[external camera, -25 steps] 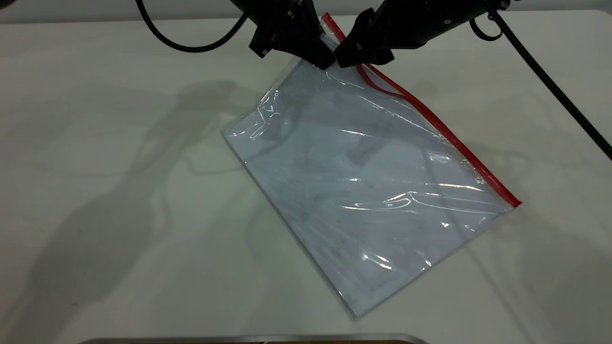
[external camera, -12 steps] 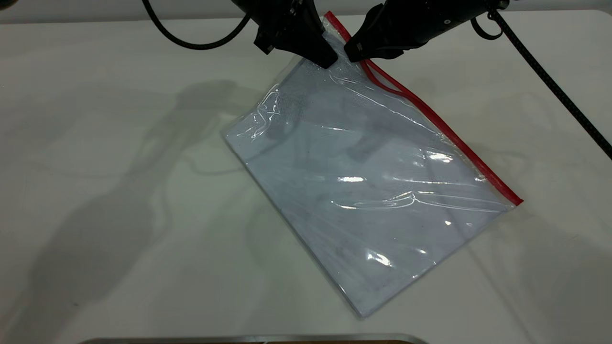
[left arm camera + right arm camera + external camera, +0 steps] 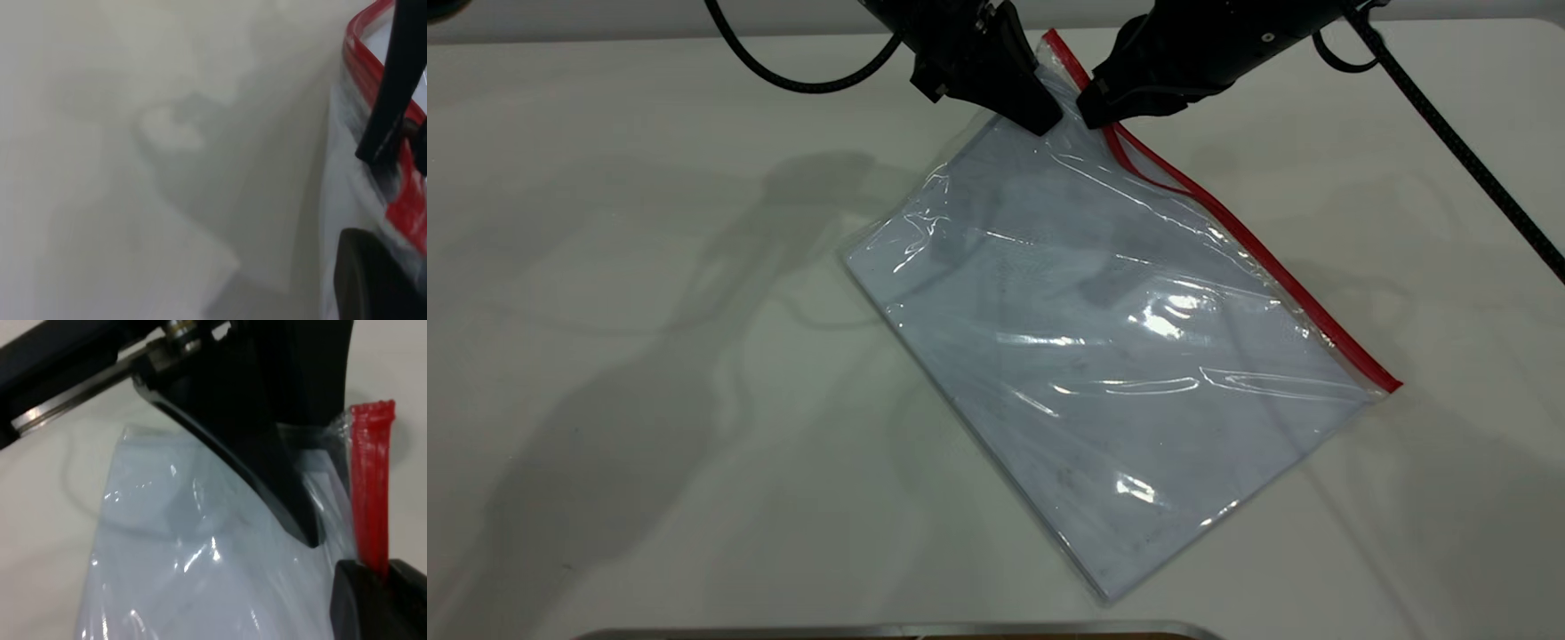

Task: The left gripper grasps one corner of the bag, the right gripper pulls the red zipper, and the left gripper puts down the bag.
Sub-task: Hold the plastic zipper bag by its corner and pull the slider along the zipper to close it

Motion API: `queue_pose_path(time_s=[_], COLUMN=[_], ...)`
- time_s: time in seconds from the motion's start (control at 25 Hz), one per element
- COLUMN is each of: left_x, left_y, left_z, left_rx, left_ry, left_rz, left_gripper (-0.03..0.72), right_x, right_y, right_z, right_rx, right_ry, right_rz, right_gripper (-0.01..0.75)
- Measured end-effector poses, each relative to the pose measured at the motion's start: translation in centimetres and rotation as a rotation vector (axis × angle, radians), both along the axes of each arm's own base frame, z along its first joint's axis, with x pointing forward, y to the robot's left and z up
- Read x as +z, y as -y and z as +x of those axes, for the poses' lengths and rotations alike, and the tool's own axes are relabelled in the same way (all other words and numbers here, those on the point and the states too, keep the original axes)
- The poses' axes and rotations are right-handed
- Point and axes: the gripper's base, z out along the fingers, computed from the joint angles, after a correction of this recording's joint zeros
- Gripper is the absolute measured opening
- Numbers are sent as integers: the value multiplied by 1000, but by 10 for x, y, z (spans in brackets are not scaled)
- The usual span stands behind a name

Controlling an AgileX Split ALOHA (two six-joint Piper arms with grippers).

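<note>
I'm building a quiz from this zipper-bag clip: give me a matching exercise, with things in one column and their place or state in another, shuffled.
Things:
1. left claw
2. right claw
3. red zipper
4. bag

Places or states:
A. runs along the bag's long edge, parted into two strips near the claws
B. clear pouch, far corner lifted, the rest lying on the table
C. shut on the bag's corner, beside the red edge
D. closed on the red zipper at its far end

Pairs: 1-C, 2-D, 3-A, 4-B

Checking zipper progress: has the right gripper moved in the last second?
Yes. The right gripper has moved slightly down and closed on the red zipper, close beside the left gripper; the bag's far corner stayed put.
</note>
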Motion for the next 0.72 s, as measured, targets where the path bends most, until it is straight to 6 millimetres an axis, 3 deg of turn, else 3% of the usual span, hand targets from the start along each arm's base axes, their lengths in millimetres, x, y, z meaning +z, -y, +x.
queue_pose_path(time_s=[0.32,0.72], left_x=[2,0], left_y=[6,8], left_z=[-2,-2], left_rx=[47,65], left_ry=[-64,-93], left_rz=[-22,-43], left_gripper=[53,53], right_x=[1,0], right_y=[20,24], right_z=[2,1], right_rx=[-9,-2], right_ry=[-97,-110], right_rz=[36,33], right_gripper=[41,51])
